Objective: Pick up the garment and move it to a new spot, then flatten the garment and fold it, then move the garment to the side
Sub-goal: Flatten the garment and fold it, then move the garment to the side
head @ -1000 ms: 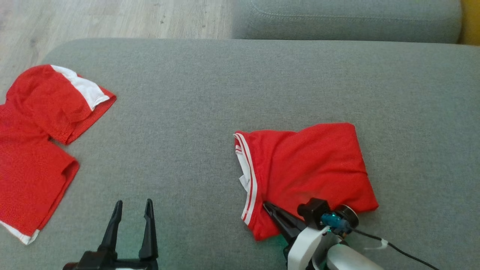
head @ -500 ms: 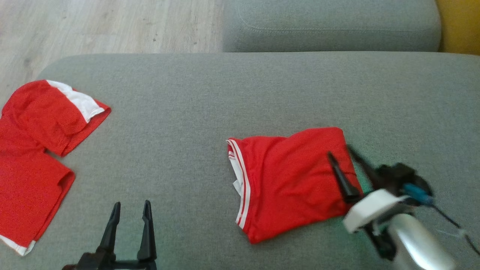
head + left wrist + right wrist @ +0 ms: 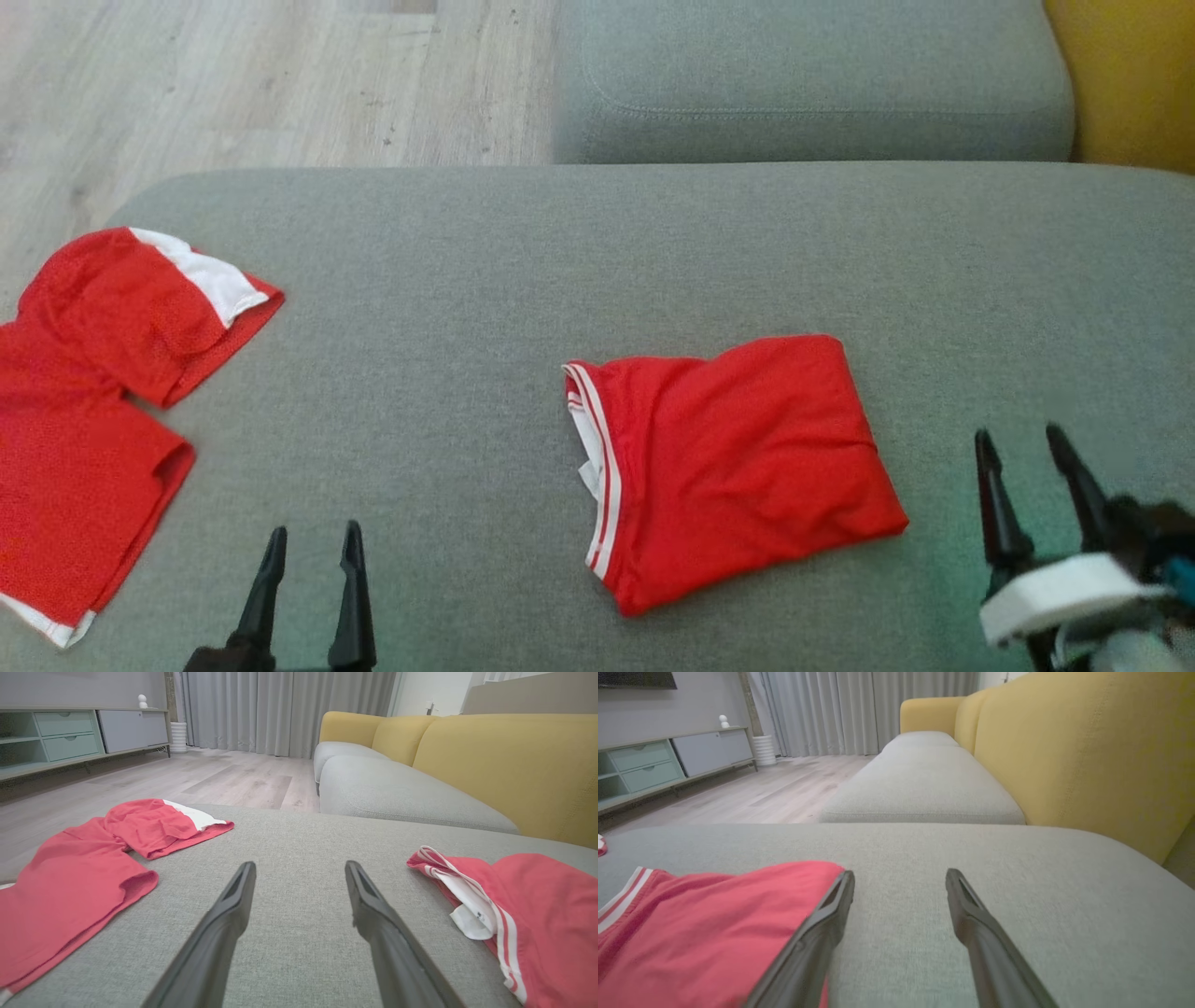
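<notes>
A folded red garment (image 3: 738, 467) with white stripes along its left edge lies flat on the grey sofa cushion (image 3: 523, 280), right of centre. It also lies at the right of the left wrist view (image 3: 537, 910) and at the lower left of the right wrist view (image 3: 705, 924). My right gripper (image 3: 1019, 441) stands open to the right of it, apart from the cloth, holding nothing. My left gripper (image 3: 313, 543) is open low at the left, over bare cushion, well clear of the folded garment.
A second red garment (image 3: 93, 392) with white trim sprawls at the cushion's left edge, partly folded over itself. Behind lies another grey seat cushion (image 3: 803, 84), a yellow backrest (image 3: 1130, 75) at the far right, and wooden floor (image 3: 233, 84) at the upper left.
My right gripper left the garment's near edge and swung off to its right, ending open beside it. The head view also tilted, shifting everything downward. The left gripper stays put.
</notes>
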{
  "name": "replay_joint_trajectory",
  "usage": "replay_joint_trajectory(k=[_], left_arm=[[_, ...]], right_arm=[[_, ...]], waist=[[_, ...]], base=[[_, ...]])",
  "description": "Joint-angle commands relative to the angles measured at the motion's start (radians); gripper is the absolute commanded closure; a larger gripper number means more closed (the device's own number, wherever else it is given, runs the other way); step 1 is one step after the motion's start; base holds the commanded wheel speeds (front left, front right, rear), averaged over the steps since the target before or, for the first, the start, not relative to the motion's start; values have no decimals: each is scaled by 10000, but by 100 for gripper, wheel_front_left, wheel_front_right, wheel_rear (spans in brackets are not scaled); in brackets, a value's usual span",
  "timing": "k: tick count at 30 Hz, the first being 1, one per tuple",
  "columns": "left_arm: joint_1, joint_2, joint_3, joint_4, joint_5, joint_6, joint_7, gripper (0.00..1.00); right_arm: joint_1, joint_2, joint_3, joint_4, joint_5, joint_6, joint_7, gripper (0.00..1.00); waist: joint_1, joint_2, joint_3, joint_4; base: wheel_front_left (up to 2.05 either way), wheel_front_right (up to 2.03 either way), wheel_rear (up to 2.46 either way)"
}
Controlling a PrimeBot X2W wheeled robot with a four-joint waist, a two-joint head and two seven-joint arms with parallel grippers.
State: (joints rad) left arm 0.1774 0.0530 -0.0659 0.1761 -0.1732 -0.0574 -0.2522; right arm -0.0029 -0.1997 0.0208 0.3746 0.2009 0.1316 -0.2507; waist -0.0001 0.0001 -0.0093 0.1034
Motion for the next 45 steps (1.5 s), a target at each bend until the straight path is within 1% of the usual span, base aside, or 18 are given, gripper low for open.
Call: replay_joint_trajectory(k=[1,6,20,23,26,28,30,33,36,40,43,45], left_arm=[[-221,-28,366,-227,26,-48,-95,0],[-313,-28,433,-148,-8,-116,-95,0],[-411,-28,449,57,36,-230,-95,0],[-392,-28,459,49,31,-215,-95,0],[-391,-28,445,20,4,-199,-95,0],[-403,-28,392,-16,-21,-198,-95,0],[-432,-28,319,-24,-30,-203,-95,0],[-526,-28,254,-44,-44,-187,-95,0],[-618,-28,196,-31,-63,-174,-95,0],[-755,-28,-11,32,-99,-148,-95,0],[-884,-28,-155,111,-174,-126,-95,0],[-945,-28,-204,107,-229,-75,-95,0]], right_arm=[[33,2,34,-387,-115,-9,-109,0],[354,312,-283,-479,-236,-9,-109,0],[392,453,-347,-230,-330,-9,-110,0],[287,533,-224,-75,-45,-9,-110,0],[-53,490,60,84,665,-9,109,0],[-419,381,281,1,1211,-9,638,0],[-854,277,491,-185,1841,-9,1399,0],[-1550,106,766,-476,2776,-9,2738,0],[-2164,-72,1045,-471,3357,-9,4192,0],[-2780,-31,1149,142,3658,-9,5783,0],[-3010,43,1272,736,3520,-9,6634,0],[-3117,143,1310,1044,3507,-9,6956,0]], waist=[[1,-1,-26,15],[1,-1,5,-35],[1,-1,-8,6],[1,-1,-44,4],[1,-1,-11,14],[1,-1,90,23],[1,-1,217,34],[1,-1,413,53],[1,-1,572,98],[1,-1,714,266],[1,-1,778,431],[1,-1,819,515]], base=[[0,0,0],[0,0,0],[0,0,0],[0,0,0],[0,0,0],[0,0,0],[0,0,0],[0,0,0],[0,0,0],[0,0,0],[0,0,0],[0,0,0]])
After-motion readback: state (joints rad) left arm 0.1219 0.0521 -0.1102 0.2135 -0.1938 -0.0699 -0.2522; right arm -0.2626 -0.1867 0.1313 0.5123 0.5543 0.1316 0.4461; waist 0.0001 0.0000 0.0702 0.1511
